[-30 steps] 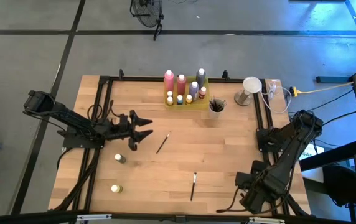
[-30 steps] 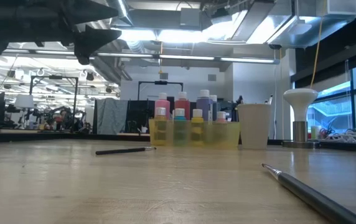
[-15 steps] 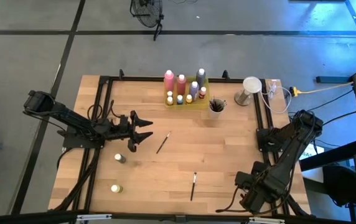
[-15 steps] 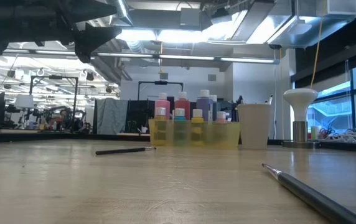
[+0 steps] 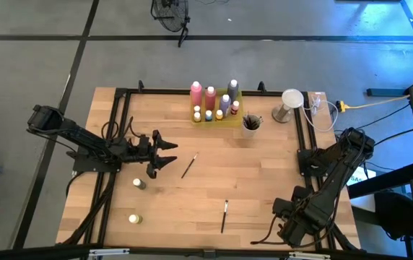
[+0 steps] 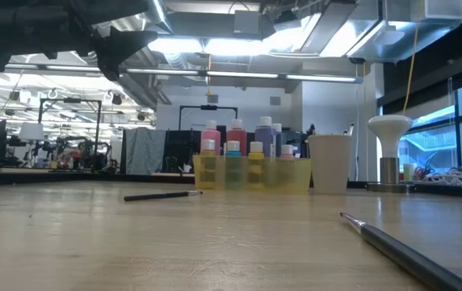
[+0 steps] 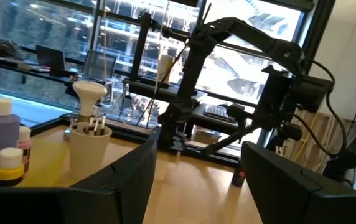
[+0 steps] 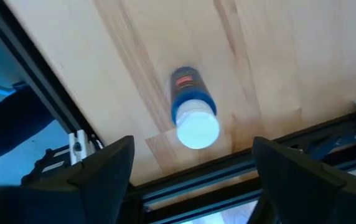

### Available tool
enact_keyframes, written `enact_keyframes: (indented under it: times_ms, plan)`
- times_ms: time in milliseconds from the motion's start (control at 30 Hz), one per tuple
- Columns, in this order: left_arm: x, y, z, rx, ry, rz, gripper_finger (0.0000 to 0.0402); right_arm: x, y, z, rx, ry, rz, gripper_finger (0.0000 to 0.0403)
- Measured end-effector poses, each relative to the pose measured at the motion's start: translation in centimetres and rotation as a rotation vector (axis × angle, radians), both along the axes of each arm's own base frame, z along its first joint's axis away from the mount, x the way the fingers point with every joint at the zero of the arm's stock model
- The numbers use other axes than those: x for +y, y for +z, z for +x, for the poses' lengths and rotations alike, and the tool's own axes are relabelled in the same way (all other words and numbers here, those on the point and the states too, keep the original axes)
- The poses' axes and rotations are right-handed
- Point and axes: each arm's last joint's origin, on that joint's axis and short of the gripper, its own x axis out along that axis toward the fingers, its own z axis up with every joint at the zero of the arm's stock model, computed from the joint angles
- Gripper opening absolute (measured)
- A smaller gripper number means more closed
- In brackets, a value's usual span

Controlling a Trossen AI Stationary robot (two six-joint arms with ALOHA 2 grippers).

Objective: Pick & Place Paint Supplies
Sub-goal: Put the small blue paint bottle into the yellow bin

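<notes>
Two thin dark paintbrushes lie flat on the table, one mid-table [image 5: 188, 165] [image 6: 162, 195], one nearer the front [image 5: 224, 215] [image 6: 401, 252]. Two small pale-capped bottles [image 5: 139, 183] [image 5: 133, 218] stand at the left. A blue bottle with a white cap [image 8: 190, 112] stands on the wood by the front right corner. My right gripper [image 5: 284, 211] [image 8: 193, 163] hangs open above it, pointing down, fingers clear of it. My left gripper [image 5: 166, 152] is open, level above the table's left, left of the mid-table brush, and holds nothing.
At the far edge a yellow tray [image 5: 229, 115] [image 6: 251, 174] holds several bottles. Beside it is a cup [image 5: 250, 124] [image 7: 89, 149] with brushes in it, then a white lamp-like object [image 5: 289, 101]. A black frame rail [image 8: 184, 186] runs along the edge beside the blue bottle.
My left gripper has turned a little in place, without shifting over the table. Its fingers stay open. Nothing on the table has moved.
</notes>
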Motion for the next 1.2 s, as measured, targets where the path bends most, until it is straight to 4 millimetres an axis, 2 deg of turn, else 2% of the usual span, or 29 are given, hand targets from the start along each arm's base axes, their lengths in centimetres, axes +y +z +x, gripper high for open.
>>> enact_keyframes:
  times_ms: [267, 1200]
  plan:
    - [0.00, 0.00, 0.00, 0.000, 0.000, 0.005, 0.0232, -0.02, 0.00, 0.04, 0.002, -0.028, -0.001, 0.0327]
    - [0.00, 0.01, 0.00, -0.004, -0.008, -0.036, 0.0231, 0.41, -0.02, -0.28, -0.054, 0.037, -0.013, 0.0328]
